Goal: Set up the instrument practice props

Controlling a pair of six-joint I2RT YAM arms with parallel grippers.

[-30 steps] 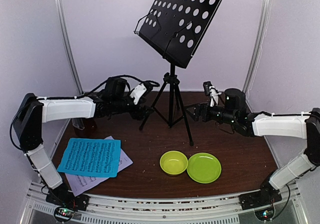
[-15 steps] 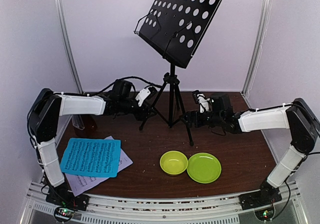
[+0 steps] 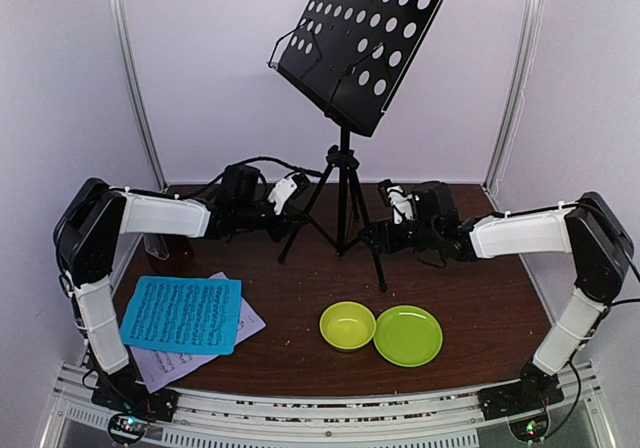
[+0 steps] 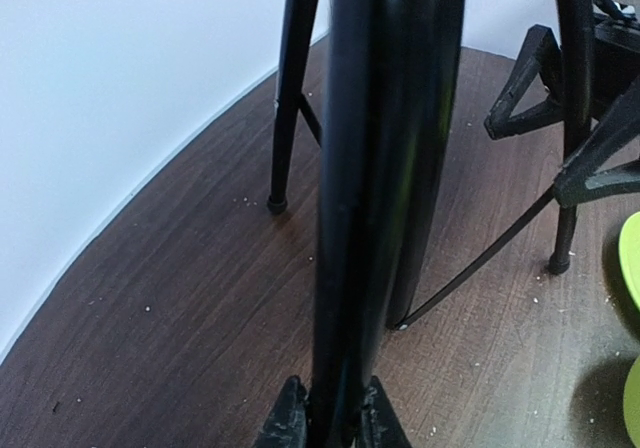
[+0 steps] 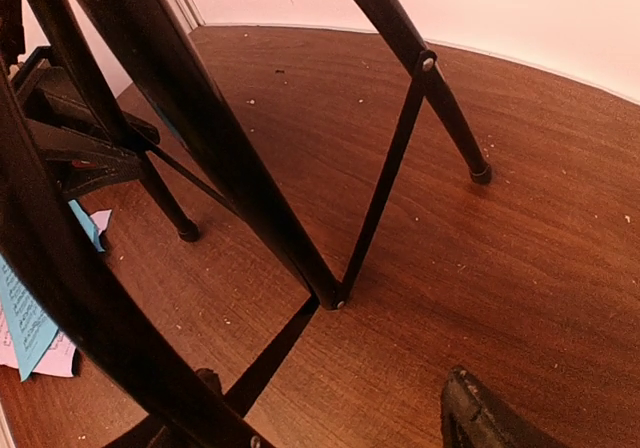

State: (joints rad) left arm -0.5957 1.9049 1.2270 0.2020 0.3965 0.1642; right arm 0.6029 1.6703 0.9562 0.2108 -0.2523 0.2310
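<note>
Black music stand point(image 3: 343, 183) stood upright at the rear centre of the table point(image 3: 470, 298). The left hand point(image 4: 332, 423) was clamped tight on one tripod leg. The right hand point(image 3: 375, 236) was at the opposite leg, its fingers spread wide and gripping nothing. The blue sheet point(image 3: 183, 314) lay over the lilac-white sheet point(image 3: 165, 363) at front left.
</note>
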